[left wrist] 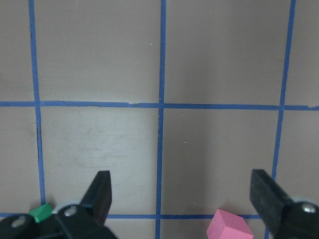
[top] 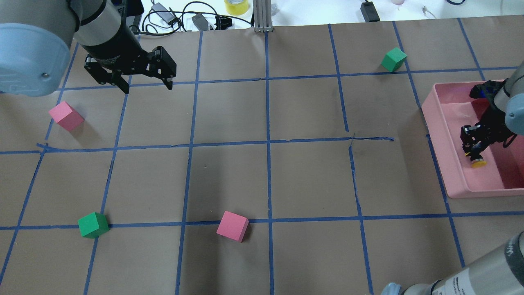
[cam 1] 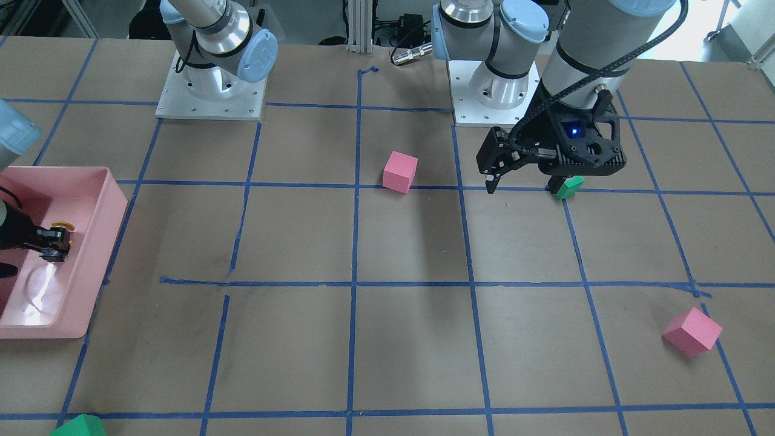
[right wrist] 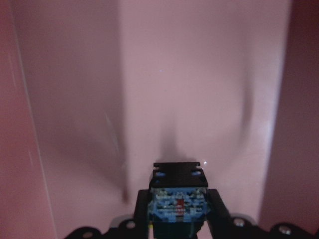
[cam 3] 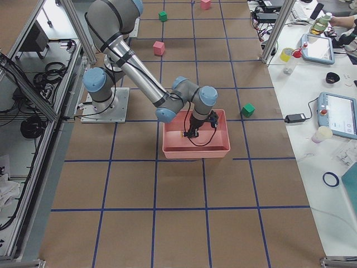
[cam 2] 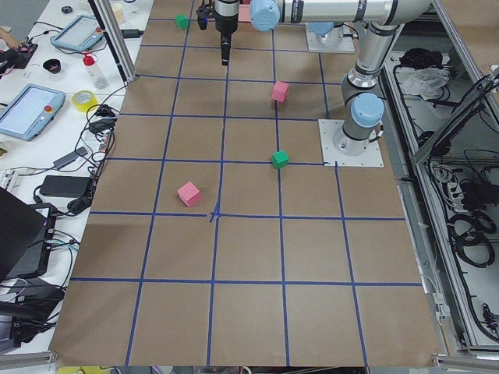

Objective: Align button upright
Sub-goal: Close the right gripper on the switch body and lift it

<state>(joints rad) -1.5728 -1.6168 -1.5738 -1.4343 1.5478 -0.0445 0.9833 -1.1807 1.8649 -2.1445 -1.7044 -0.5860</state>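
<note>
Button (top: 477, 162) cap yellow; bin (top: 448, 172) pink; table (top: 311, 176) brown, blue grid (top: 268, 164); pink cubes (top: 232, 226); green cubes (top: 93, 225).

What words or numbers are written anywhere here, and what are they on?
No text can be read here.
Print on the grey right arm: cut off, blurred.
Blue-edged tablet screens: too small.
Yellow-capped black push button: no marking visible.

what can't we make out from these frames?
Right wrist view: the button shows only its contact block; cap hidden behind it, blurred.
Overhead: right gripper covers the button's body, so tilt and contact with the pink bin floor unclear.
Front-facing: green cube partly hidden by left gripper; second green cube cut by bottom edge.
</note>
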